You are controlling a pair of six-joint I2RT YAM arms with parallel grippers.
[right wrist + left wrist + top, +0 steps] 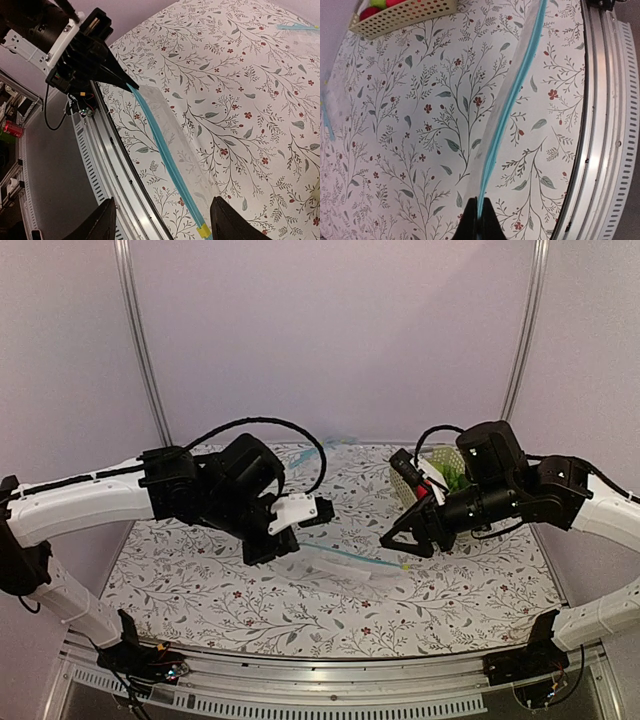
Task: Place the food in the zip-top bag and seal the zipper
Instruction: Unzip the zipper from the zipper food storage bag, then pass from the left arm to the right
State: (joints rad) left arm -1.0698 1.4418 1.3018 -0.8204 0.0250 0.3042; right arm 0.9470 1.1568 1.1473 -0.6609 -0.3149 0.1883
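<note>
On floral tabletop (200, 585): zip-top bag (170, 137), perforated basket (405, 17); lilac walls (330, 330) behind.

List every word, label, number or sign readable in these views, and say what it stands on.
None can be read. The zip-top bag, its blue zipper, the floral tablecloth and the perforated basket show no print. A small red object at the right wrist view's left edge is too small and blurred to show any label.
</note>
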